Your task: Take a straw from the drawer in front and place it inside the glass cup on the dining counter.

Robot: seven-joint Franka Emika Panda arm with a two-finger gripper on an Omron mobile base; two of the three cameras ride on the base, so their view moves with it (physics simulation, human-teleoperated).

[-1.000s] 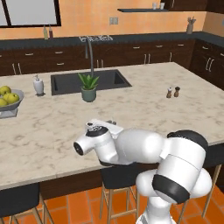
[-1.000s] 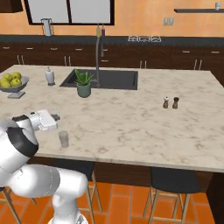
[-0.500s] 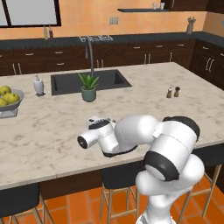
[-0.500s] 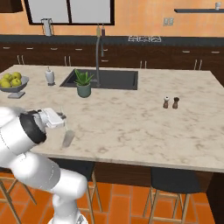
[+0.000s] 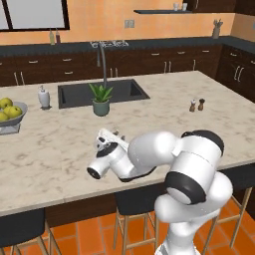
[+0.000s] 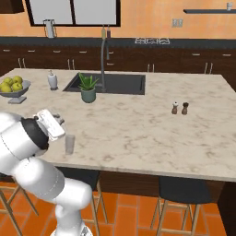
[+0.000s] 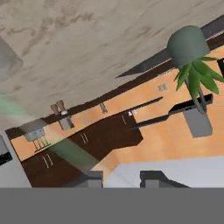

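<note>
Here the end effector (image 6: pixel 59 120) sits low over the near edge of the dining surface (image 6: pixel 138 124), its hand turned sideways. In the hand view its two dark fingertips (image 7: pixel 89 178) stand a little apart with a see-through greenish straw between them, so it reads as holding the straw. The glass cup (image 6: pixel 69 143) stands upright on the surface just beside and below the hand in the right base view, close to the front edge. Whether the straw is inside it I cannot tell; the cup is small and clear and no thin stick can be made out in it.

In the left base view the hand (image 5: pixel 107 149) lies over the surface, with the white arm folding back behind it.

Further out, a small potted plant (image 6: pixel 87 88) stands beside the sunken dark sink (image 6: pixel 120 84), with a tall tap (image 6: pixel 103 57) behind it. A white soap bottle (image 6: pixel 52 80) is to the left of the sink, and a bowl of yellow-green fruit (image 6: pixel 14 86) sits at the far left. Two small shakers (image 6: pixel 179 108) stand together well to the right
</note>
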